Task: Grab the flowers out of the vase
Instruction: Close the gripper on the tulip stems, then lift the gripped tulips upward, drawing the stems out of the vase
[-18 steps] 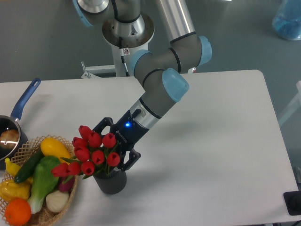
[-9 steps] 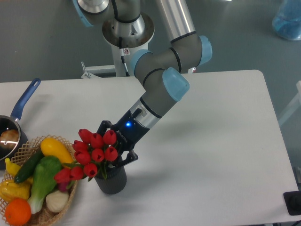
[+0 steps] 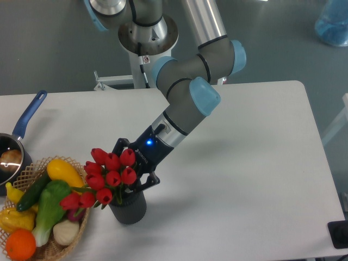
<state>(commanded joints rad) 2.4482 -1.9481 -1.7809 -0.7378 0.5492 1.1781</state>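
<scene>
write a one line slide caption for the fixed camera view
UR5e gripper closing around red tulips standing in a dark grey vase, beside a wicker basket of produce.

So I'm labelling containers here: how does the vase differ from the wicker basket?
The vase is dark grey and cylindrical; the wicker basket is tan and woven. The vase holds the flowers, the basket produce. The vase stands wholly in view; the frame crops the basket. Both rest on the white table.

- The flowers (image 3: 111, 175) hide the fingertips of the gripper (image 3: 132, 176); its grip cannot be read.
- Tulip stems vanish behind blooms above the vase (image 3: 129, 207).
- The wicker basket (image 3: 81, 225) is cut by the bottom and left edges.
- The saucepan (image 3: 12, 155) is cropped at left.
</scene>
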